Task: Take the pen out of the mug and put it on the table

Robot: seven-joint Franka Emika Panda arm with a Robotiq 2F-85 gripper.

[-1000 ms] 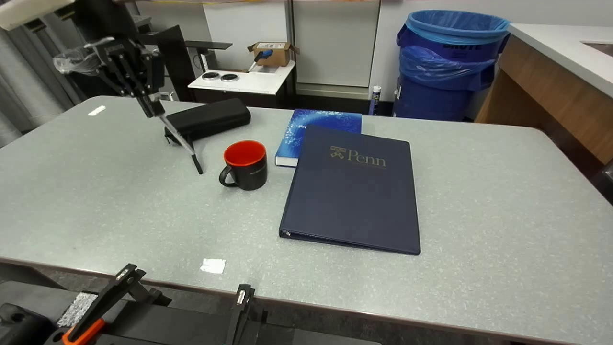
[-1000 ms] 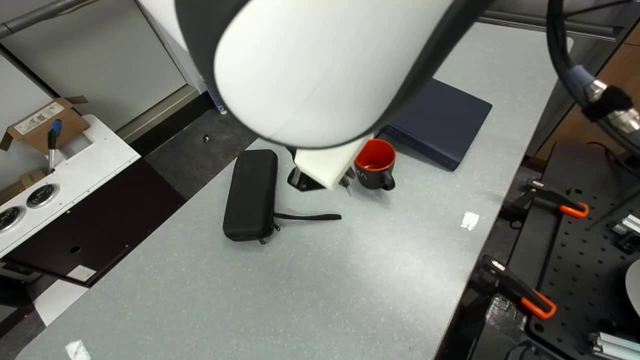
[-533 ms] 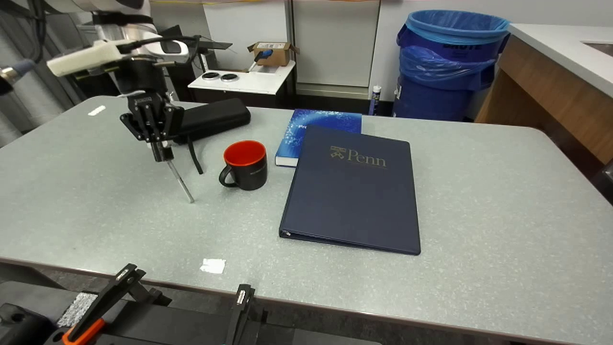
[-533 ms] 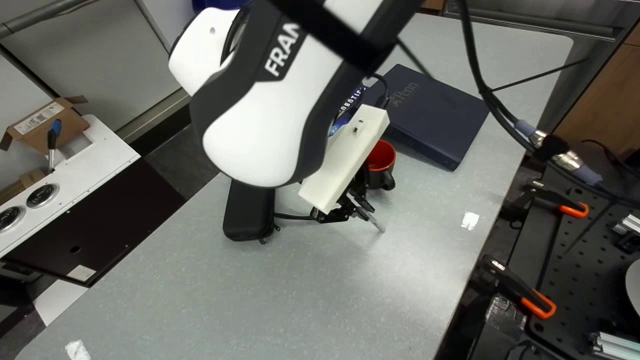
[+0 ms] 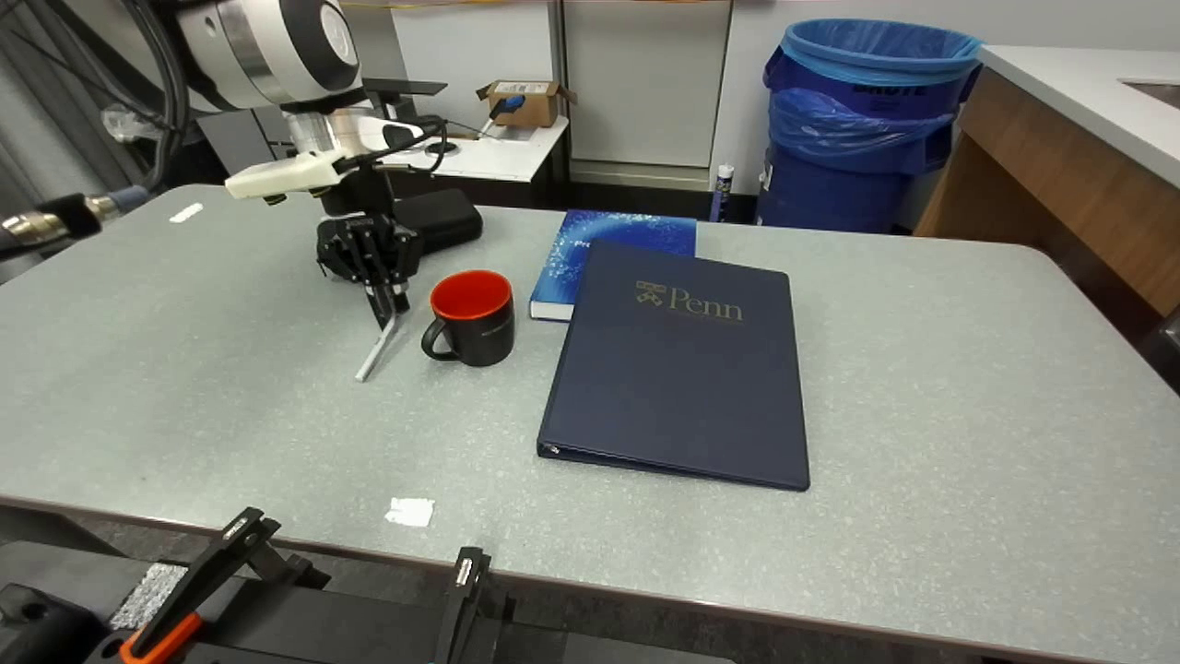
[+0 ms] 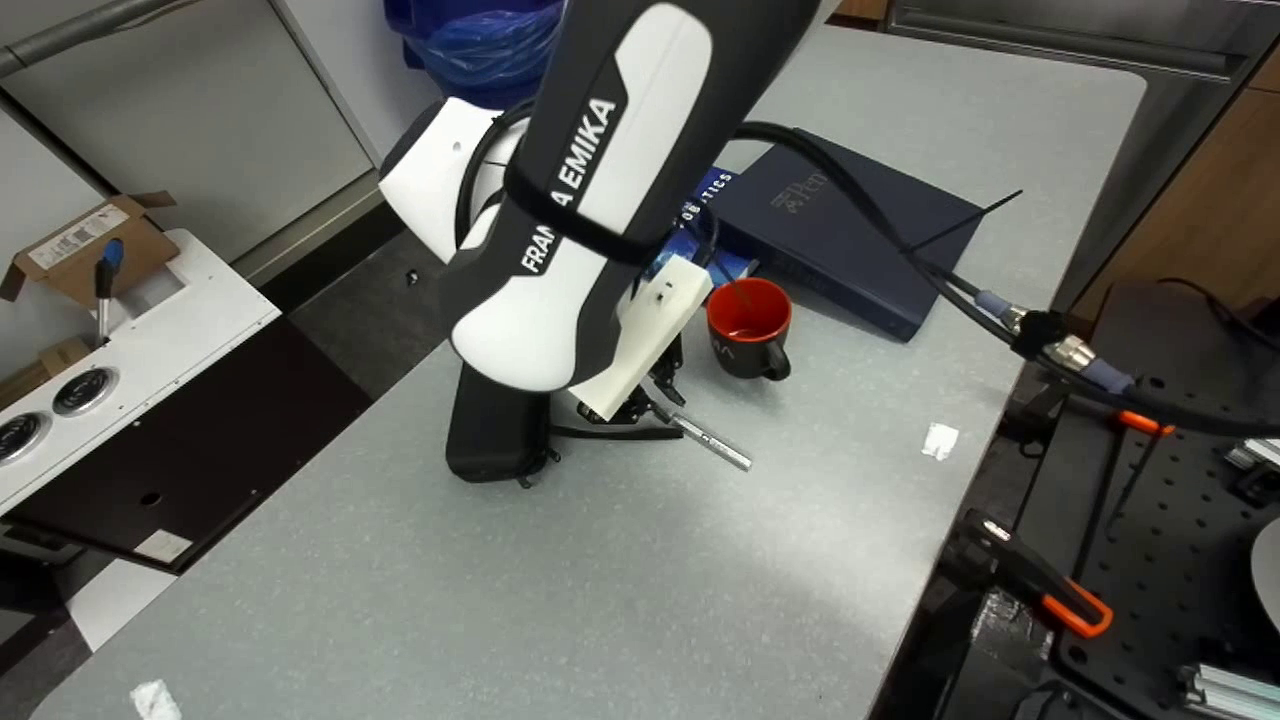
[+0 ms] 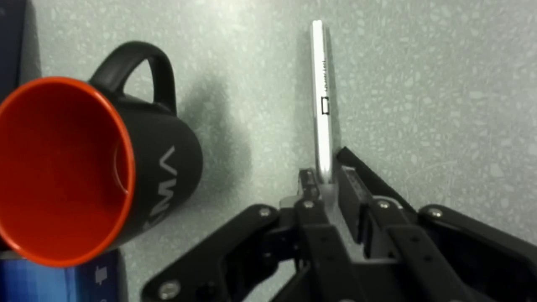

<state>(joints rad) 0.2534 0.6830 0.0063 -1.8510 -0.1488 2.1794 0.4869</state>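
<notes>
Worktop (image 5: pixel 922 443), grey and speckled, spreads beneath the pincer (image 7: pixel 328 173). Well apart from the pincer lies a navy binder (image 5: pixel 682 369); near the pincer, a black pouch (image 6: pixel 498 425). Just beside the pincer the dark mug (image 5: pixel 473 325), red within, stands upright. The pincer's fingers (image 7: pixel 352 188) stand slightly apart, either side of the near end of the pale pen (image 7: pixel 321 105), whose far end rests on the worktop.
</notes>
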